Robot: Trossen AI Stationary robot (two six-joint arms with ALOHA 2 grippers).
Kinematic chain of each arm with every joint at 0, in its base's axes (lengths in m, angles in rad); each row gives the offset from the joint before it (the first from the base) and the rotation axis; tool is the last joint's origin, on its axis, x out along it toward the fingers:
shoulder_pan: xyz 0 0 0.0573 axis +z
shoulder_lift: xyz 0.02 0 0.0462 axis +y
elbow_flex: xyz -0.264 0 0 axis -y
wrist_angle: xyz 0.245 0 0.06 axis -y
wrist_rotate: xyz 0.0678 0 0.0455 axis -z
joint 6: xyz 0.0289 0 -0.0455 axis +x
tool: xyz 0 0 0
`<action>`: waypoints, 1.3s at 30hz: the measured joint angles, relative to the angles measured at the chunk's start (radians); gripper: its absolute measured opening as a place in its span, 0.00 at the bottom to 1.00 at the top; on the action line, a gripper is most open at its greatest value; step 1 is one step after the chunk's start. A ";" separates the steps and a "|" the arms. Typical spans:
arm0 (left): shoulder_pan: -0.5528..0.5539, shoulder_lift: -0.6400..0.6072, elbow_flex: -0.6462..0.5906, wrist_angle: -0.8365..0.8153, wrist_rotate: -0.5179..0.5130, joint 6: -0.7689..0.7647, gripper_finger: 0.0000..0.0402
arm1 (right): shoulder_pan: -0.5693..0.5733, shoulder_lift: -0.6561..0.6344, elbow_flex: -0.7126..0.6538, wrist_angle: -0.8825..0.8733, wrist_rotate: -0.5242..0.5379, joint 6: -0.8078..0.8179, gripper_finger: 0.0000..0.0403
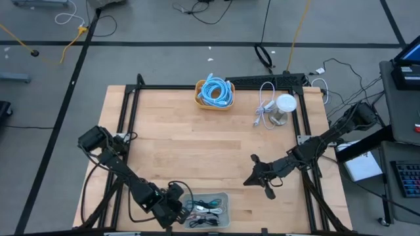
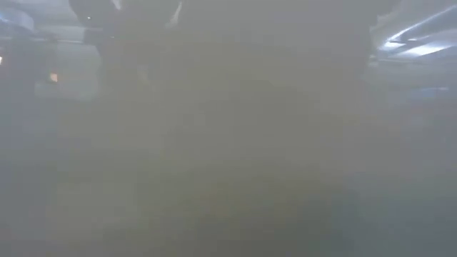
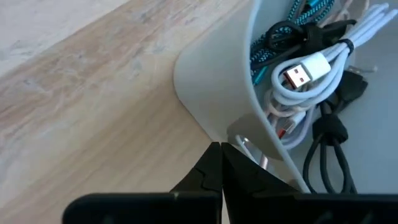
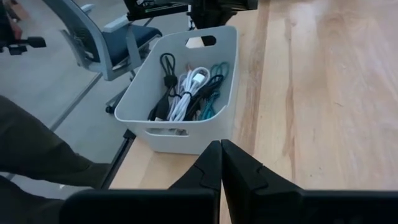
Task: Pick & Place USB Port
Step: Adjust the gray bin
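A wooden table (image 1: pixel 216 157) is seen from above, with a grey bin (image 1: pixel 223 196) of bundled cables at its near edge. The left gripper (image 3: pixel 219 163) is clenched shut on nothing, its tips set right against the outside of the bin's rounded corner. Inside the bin, just past that wall, a white USB cable (image 3: pixel 311 68) lies coiled on top of black and teal cables, its plug facing up. The right gripper (image 4: pixel 221 160) is likewise shut and empty, held above bare table well apart from the bin, which it faces.

Far across the table from the bin, a yellow tray (image 1: pixel 213 103) holds a blue cable (image 1: pixel 215 90), and a white cable (image 1: pixel 265 105) lies beside a small white-topped object (image 1: pixel 282 110) that cannot be made out clearly.

The low view is a grey haze in which nothing can be told. The far end of the bin is cut off in the left wrist view.
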 joint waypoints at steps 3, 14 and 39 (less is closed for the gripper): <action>0.005 0.000 0.000 0.000 -0.003 0.000 0.00 | 0.005 0.000 0.000 0.000 0.000 -0.001 0.00; 0.061 0.000 0.000 0.027 0.017 0.064 0.00 | 0.007 0.000 0.000 0.000 -0.004 -0.002 0.00; 0.056 -0.001 0.059 -0.454 -0.035 -0.128 0.00 | -0.075 0.003 0.000 -0.166 0.151 -0.031 0.00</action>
